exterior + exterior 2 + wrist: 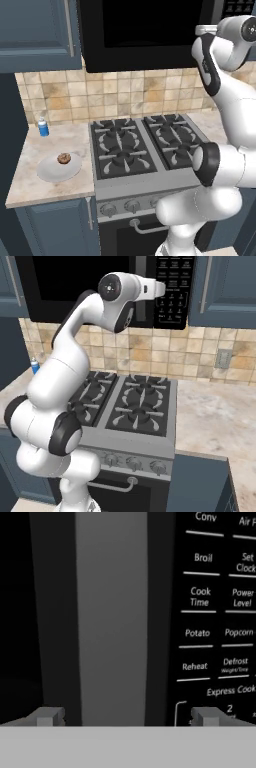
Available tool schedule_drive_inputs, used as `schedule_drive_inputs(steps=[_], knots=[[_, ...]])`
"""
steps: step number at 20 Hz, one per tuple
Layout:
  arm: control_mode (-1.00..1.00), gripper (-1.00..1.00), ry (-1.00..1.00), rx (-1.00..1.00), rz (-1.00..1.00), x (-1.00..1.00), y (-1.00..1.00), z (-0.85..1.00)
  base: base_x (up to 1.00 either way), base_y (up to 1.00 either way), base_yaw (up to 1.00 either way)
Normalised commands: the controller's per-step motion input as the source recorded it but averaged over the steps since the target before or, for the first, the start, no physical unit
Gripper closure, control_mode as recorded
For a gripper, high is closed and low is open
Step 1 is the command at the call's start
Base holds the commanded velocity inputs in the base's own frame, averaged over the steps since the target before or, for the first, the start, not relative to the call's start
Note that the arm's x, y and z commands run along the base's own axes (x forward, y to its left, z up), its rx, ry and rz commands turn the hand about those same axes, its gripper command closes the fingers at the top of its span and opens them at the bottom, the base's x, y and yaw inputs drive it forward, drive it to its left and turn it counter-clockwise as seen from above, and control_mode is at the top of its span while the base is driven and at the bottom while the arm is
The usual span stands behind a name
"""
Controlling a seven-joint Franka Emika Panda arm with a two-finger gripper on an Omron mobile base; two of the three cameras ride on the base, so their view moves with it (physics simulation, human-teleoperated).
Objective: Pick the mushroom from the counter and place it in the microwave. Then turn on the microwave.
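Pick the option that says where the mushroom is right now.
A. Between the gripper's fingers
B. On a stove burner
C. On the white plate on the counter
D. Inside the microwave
C: in the left base view the mushroom lies on the white plate, on the counter left of the stove.

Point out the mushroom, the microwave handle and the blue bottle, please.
mushroom (63, 158): left base view, its brown top, on the white plate.
microwave handle (111, 617): hand view, middle of the grey vertical bar.
blue bottle (43, 128): left base view, its blue body.
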Motion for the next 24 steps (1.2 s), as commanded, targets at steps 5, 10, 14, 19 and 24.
schedule_drive_inputs(steps=[5,10,14,19,24], knots=[[-1.0,-1.0,0.0,0.0,0.0,0.2,-0.05,0.0,0.0,0.0,0.0],[-1.0,-1.0,0.0,0.0,0.0,0.18,-0.05,0.0,0.0,0.0,0.0],[-1.0,-1.0,0.0,0.0,0.0,0.19,-0.06,0.0,0.0,0.0,0.0],[-1.0,-1.0,0.0,0.0,0.0,0.19,-0.06,0.0,0.0,0.0,0.0],[-1.0,-1.0,0.0,0.0,0.0,0.1,-0.01,0.0,0.0,0.0,0.0]])
